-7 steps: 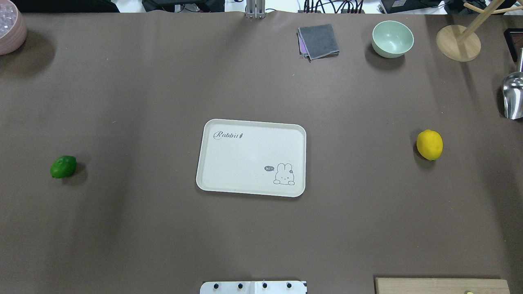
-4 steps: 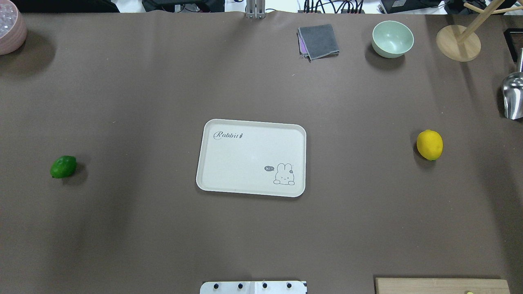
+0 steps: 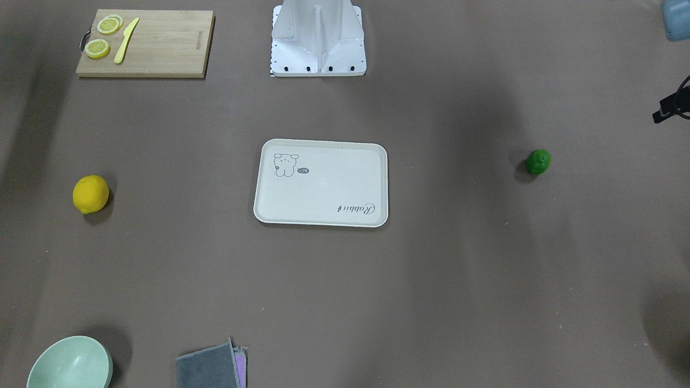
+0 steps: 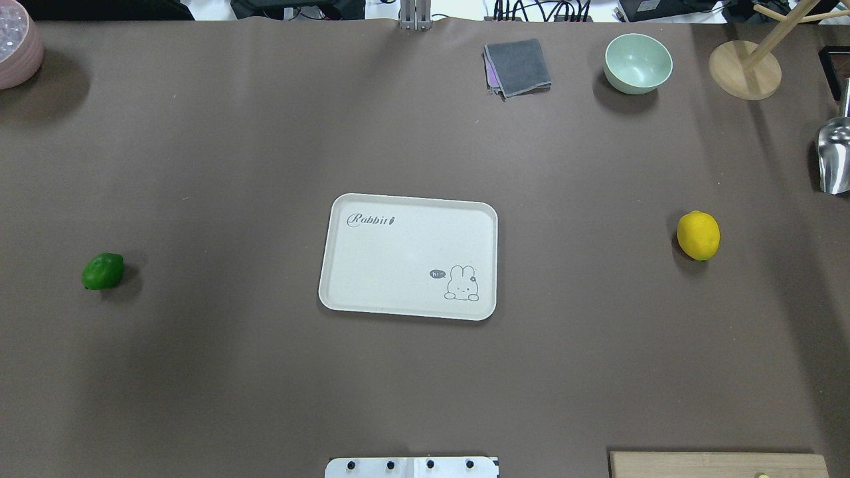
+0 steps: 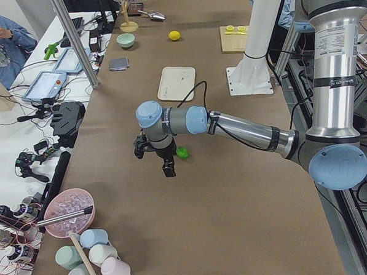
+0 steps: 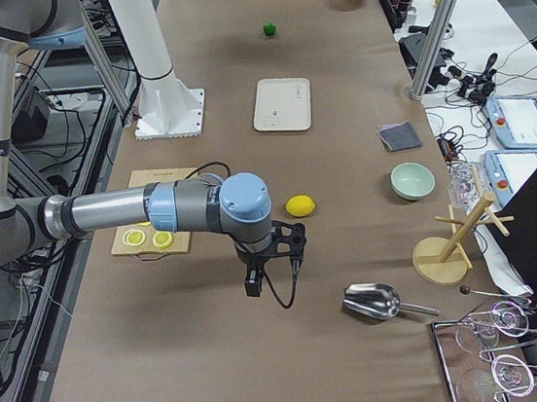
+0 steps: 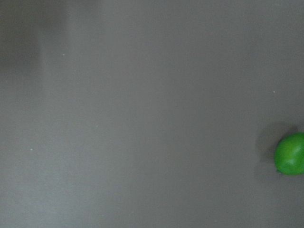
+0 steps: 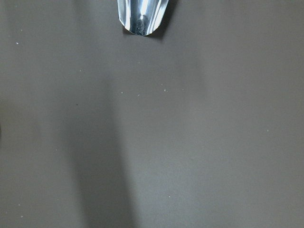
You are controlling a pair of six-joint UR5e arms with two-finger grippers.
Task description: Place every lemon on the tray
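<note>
The cream-white tray lies in the middle of the table with nothing on it; it also shows in the front view. The green lemon sits on the table far to its left, and at the right edge of the left wrist view. The yellow lemon sits on the table far to its right. My left gripper hangs above the table beside the green lemon. My right gripper hangs near the yellow lemon. Both grippers are open.
A wooden cutting board with lemon slices and a yellow knife lies by the robot base. A green bowl, a folded grey cloth, a wooden stand, a metal scoop and a pink bowl stand along the edges.
</note>
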